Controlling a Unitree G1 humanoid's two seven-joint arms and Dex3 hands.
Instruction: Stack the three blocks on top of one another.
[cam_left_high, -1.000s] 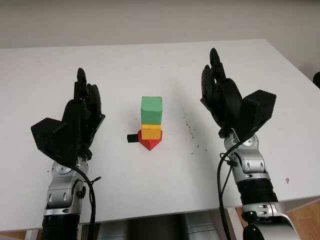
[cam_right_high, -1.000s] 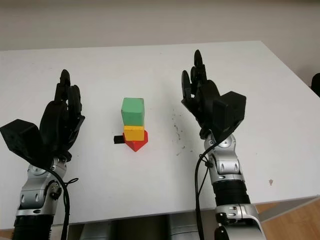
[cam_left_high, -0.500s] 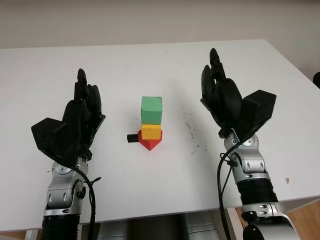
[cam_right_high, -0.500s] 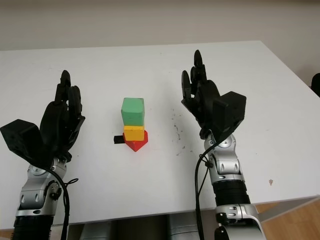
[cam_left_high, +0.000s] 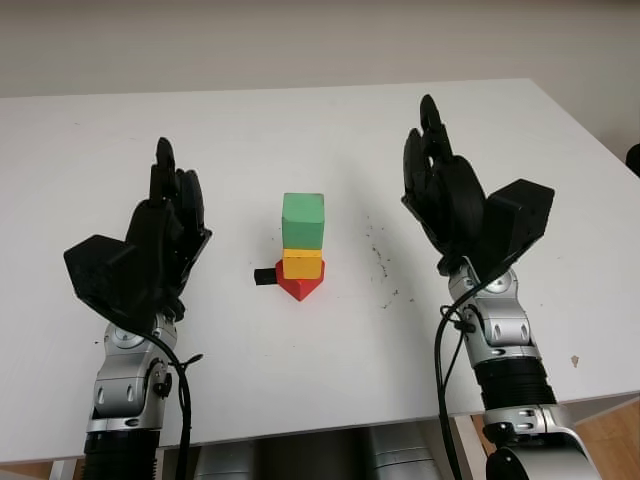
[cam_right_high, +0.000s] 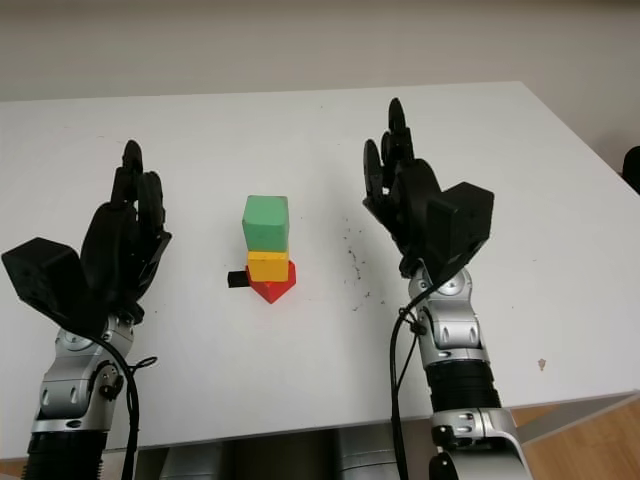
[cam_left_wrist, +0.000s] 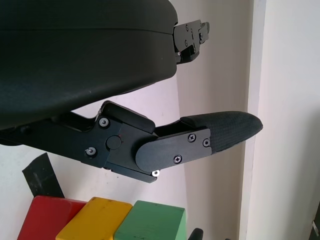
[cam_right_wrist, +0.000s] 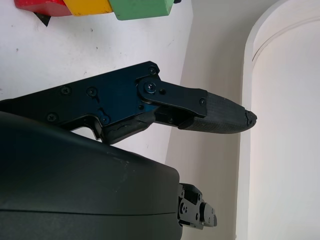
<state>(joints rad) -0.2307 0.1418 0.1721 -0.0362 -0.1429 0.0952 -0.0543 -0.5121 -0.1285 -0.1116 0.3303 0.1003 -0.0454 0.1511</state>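
Three blocks stand in one stack at the middle of the white table (cam_left_high: 330, 130). A red block (cam_left_high: 299, 286) is at the bottom, a yellow block (cam_left_high: 302, 264) sits on it, and a green block (cam_left_high: 303, 220) tops the stack. My left hand (cam_left_high: 172, 205) is raised to the left of the stack, open and apart from it. My right hand (cam_left_high: 432, 165) is raised to the right of the stack, also open and holding nothing. The wrist views show the same stack, red (cam_left_wrist: 45, 219), yellow (cam_left_wrist: 95, 218) and green (cam_left_wrist: 152, 221), beyond each hand's fingers.
A small black piece of tape (cam_left_high: 265, 276) lies on the table against the red block's left side. Faint dark specks (cam_left_high: 380, 255) mark the tabletop between the stack and my right hand. The table's right edge runs well to the right of the right arm.
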